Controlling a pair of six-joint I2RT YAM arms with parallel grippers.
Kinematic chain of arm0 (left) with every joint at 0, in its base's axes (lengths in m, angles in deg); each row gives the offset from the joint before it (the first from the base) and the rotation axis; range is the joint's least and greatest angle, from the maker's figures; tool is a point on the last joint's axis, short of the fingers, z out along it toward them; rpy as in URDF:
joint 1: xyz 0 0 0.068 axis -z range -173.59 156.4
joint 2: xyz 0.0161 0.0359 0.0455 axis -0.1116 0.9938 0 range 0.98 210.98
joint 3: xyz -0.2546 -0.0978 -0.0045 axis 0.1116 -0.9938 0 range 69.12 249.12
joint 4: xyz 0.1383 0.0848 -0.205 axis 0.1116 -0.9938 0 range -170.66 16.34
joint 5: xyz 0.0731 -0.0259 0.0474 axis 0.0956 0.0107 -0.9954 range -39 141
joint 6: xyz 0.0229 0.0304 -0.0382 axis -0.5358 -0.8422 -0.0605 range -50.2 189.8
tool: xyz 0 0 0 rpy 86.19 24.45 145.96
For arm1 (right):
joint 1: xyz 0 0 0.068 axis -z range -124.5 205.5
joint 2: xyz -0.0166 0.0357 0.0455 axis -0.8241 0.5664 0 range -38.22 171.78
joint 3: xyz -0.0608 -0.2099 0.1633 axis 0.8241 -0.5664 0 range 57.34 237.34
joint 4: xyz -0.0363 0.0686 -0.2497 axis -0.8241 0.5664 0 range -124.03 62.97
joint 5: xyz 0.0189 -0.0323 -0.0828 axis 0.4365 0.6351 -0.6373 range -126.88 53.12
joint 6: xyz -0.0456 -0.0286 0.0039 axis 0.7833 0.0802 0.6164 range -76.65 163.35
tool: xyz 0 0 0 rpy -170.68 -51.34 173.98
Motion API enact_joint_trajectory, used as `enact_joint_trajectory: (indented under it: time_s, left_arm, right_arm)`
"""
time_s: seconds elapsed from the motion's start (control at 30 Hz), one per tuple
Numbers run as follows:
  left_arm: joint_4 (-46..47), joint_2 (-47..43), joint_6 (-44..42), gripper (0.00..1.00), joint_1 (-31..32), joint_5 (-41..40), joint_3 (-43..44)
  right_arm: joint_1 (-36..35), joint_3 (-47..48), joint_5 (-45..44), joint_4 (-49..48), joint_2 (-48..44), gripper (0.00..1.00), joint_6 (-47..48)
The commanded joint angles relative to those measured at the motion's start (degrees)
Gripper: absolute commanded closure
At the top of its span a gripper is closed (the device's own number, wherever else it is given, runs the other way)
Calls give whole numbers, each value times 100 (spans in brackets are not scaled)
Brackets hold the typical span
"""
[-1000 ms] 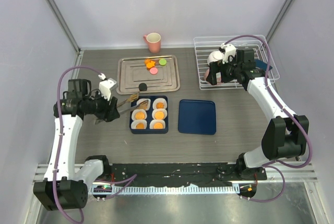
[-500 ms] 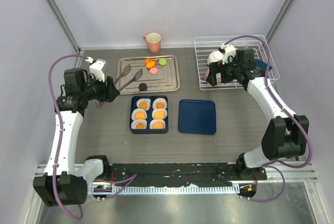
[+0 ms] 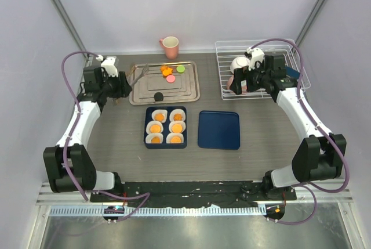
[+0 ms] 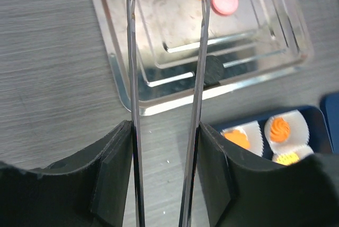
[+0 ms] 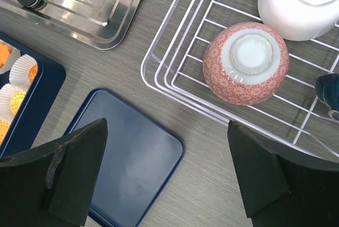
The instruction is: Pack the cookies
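Tongs point(image 4: 165, 79) clenched in my left pincer point(image 3: 119, 86) just swung from the box point(image 3: 166, 127) to the tray point(image 3: 165, 82) of cookies point(image 3: 168, 72) near the counter's far edge, with all six cups in the box filled. My right pincer point(image 3: 237, 85) hangs released.

No legible text or labels anywhere.
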Motion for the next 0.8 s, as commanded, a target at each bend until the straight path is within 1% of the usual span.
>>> enact_joint_trajectory:
  time_s: [0.0, 0.1, 0.47, 0.77]
  left_arm:
    - [1421, 57, 355, 46, -30, -831, -149]
    - [1685, 207, 356, 48, -30, -1314, -272]
    - [2704, 506, 242, 50, -30, -2651, -887]
    - [2758, 1041, 206, 52, -39, -2837, -818]
  right_arm:
    - [-26, 189, 61, -116, -186, 0, 10]
    - [-35, 181, 61, -116, -177, 0, 28]
    - [-35, 172, 79, -116, -133, 0, 28]
    - [-35, 163, 70, -107, -142, 0, 37]
